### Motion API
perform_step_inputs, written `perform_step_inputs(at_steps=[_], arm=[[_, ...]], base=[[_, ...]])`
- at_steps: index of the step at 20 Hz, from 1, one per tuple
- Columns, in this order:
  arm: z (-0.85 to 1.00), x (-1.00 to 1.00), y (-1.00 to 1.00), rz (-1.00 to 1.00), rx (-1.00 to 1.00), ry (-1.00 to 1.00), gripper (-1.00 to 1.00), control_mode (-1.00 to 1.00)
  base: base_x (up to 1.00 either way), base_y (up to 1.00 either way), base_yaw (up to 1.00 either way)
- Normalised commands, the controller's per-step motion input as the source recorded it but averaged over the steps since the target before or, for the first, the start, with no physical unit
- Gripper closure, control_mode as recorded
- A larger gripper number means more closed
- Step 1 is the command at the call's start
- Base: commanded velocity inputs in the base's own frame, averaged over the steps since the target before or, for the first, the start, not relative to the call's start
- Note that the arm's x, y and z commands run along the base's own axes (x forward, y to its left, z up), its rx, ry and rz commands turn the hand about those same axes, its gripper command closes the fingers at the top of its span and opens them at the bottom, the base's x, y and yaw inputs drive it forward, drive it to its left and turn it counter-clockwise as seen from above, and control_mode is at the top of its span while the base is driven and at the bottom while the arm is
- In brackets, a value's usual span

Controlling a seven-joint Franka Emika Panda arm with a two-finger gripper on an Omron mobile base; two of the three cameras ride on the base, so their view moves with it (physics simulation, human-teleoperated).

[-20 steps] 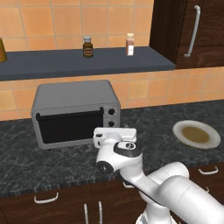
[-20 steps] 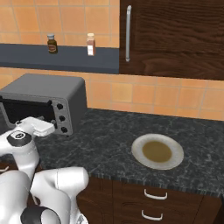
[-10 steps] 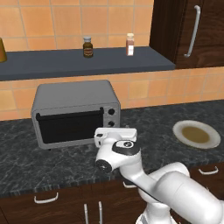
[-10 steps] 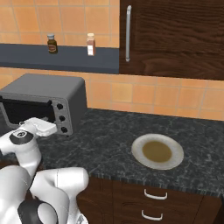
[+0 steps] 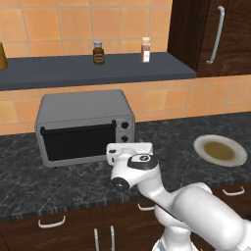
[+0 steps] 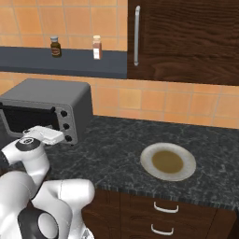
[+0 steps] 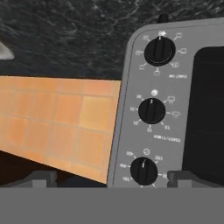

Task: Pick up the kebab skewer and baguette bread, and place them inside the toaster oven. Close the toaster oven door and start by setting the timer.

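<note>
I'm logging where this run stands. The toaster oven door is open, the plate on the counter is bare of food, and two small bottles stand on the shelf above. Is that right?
Not quite: the toaster oven door is shut, upright against the front of the toaster oven, as the left base view shows. The rest holds: the plate carries no food, and two small bottles stand on the shelf.

We see flat, even rendered light in both base views, bright on the orange tiled wall (image 5: 162, 100) and dimmer on the dark speckled counter (image 6: 116, 144), with only a soft shadow under the toaster oven (image 5: 83, 125). Its glass door (image 5: 78, 142) is near black, without glare. In the hand view the knobs (image 7: 151, 110) look sharp, their small labels too blurred to read.
</note>
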Motion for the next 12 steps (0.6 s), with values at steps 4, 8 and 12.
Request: perform_step_inputs(at_steps=[4,8,12], arm=[[-0.3,0.14,0.0,0.08,0.0,-0.04,-1.0,-1.0],[-0.33,0.26,-0.11,0.04,0.0,-0.01,-1.0,-1.0],[-0.22,0.16,-0.21,0.04,0.0,-0.02,-1.0,-1.0]], base=[[0.0,0.0,0.0],[0.0,0.0,0.0],[0.0,0.0,0.0]])
